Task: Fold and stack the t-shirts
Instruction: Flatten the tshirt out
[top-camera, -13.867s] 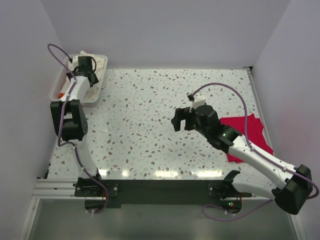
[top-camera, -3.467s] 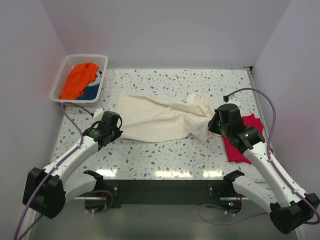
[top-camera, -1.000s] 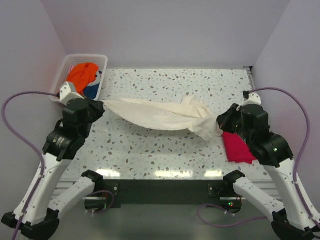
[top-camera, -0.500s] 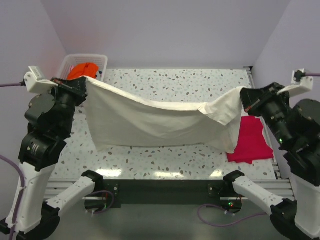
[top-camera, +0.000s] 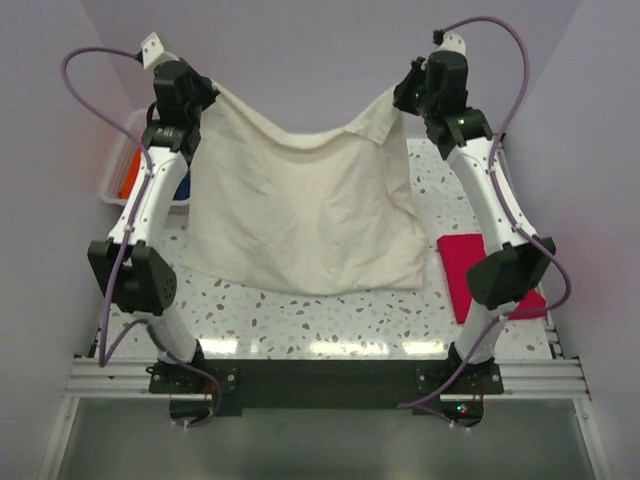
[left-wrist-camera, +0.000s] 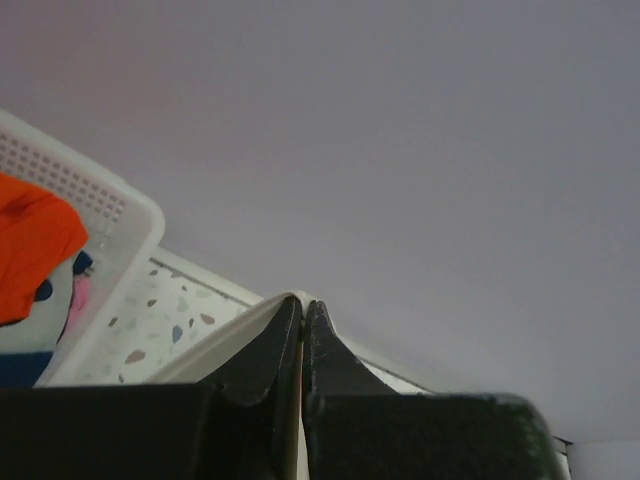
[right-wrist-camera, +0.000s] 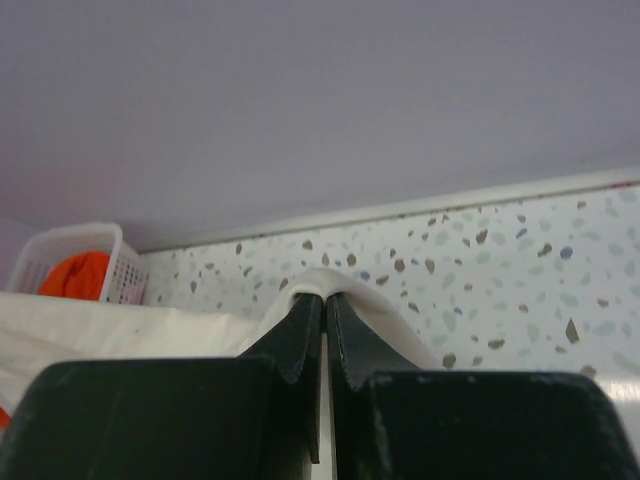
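No readable text, no labels, no brands, no numbers (any view)

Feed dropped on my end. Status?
Left gripper and right gripper shut on cream t-shirt corners. Shirt hangs spread between them. Folded red t-shirt at right, apart.

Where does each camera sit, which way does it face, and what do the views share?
Top external: above and behind the bases, looking down at the table; both arms show, with the left end effector and right end effector holding up the cream t-shirt.
Left wrist: on the left arm, facing the back wall; its shut fingers show.
Right wrist: on the right arm, facing the back wall and far table edge; its shut fingers show.
Shared: both wrist views catch the white basket with orange cloth.
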